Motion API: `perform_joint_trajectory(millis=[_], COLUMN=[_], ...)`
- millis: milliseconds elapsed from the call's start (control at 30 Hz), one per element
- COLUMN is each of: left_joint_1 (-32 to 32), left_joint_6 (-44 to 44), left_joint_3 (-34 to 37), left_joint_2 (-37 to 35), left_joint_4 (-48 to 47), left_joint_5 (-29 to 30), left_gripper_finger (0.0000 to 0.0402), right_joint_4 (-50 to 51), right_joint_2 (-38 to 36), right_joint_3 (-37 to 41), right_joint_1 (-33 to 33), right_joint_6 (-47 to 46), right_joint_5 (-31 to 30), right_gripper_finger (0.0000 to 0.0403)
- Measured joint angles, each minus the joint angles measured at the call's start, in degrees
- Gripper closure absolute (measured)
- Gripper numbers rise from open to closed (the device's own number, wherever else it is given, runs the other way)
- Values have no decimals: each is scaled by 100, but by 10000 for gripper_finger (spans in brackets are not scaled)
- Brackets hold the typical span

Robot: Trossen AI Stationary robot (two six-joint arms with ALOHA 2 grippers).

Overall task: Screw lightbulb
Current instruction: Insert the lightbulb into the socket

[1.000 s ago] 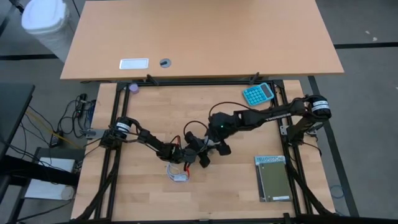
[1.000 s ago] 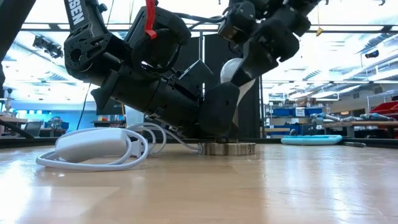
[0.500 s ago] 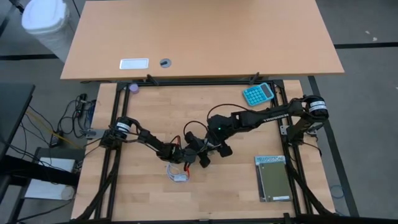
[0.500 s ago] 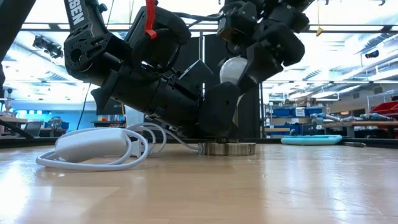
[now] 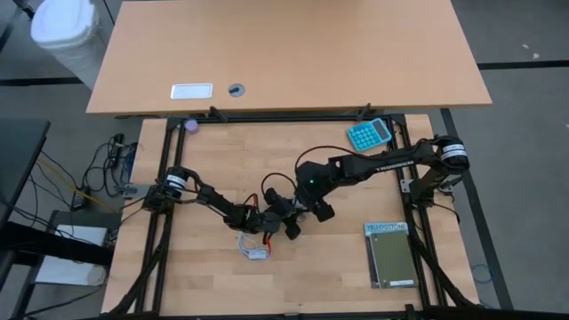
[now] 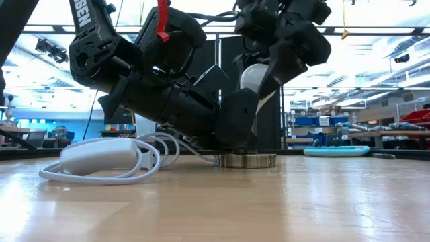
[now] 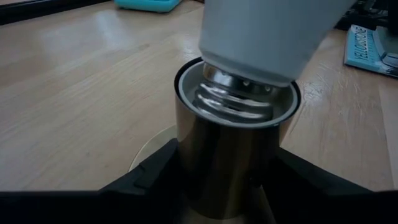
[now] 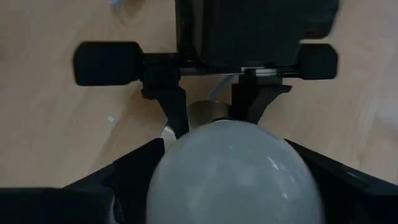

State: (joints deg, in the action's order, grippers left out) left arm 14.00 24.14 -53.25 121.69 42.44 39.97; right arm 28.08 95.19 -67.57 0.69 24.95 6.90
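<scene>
Where the two dark arms meet near the middle of the desk [image 5: 204, 160], the high view shows the left gripper [image 5: 286, 222] reaching in from the left edge and the right gripper [image 5: 313, 210] coming from the right edge past the teal calculator [image 5: 369, 133] at the far right corner. A coiled white cable [image 5: 252, 246] lies just beside the left arm, toward the near edge, and a green booklet [image 5: 391, 255] lies near the right edge. The lightbulb is hidden under the grippers in this view.

At desk level, the low view shows the lightbulb [image 6: 254, 76] upright above a round metal socket base [image 6: 246, 160] resting on the desk. The right gripper [image 6: 279, 47] comes down from above with its fingers around the white globe. The left gripper [image 6: 232, 121] slants down to the socket, and the white cable [image 6: 101, 160] loops beside it.

From the left wrist view, the left arm's fingers [image 7: 155, 174] are closed narrowly on the brassy socket cylinder [image 7: 227, 162], one on each side. The lightbulb [image 7: 261, 31] has its silvery screw base seated in the socket's mouth, slightly tilted.

From the right wrist view, the right arm's fingers [image 8: 134, 171] stand wide on either side of the lightbulb [image 8: 233, 168], holding its globe; beyond it the left gripper [image 8: 208, 102] clamps the socket.
</scene>
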Motion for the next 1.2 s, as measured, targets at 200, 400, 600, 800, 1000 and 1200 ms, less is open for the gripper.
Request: perform_joint_trajectory(millis=[200,400,600,800,1000,1200], left_joint_1=[0,0,0,0,-7,-7], left_joint_6=[4,11,4,8,10,11], left_joint_3=[0,0,0,0,1,0], left_joint_2=[0,0,0,0,0,2], left_joint_4=[2,0,-6,-11,-2,23], left_joint_5=[0,4,7,7,28,27], left_gripper_finger=[196,196,196,196,196,196], right_joint_4=[55,184,280,347,350,356], right_joint_2=[156,185,218,220,220,220], right_joint_3=[3,-186,-351,-350,-350,-350], right_joint_1=[63,164,155,157,164,245], right_joint_6=[302,532,617,661,745,878], right_joint_5=[-164,-425,-447,-452,-610,-737], right_gripper_finger=[96,96,97,135,144,131])
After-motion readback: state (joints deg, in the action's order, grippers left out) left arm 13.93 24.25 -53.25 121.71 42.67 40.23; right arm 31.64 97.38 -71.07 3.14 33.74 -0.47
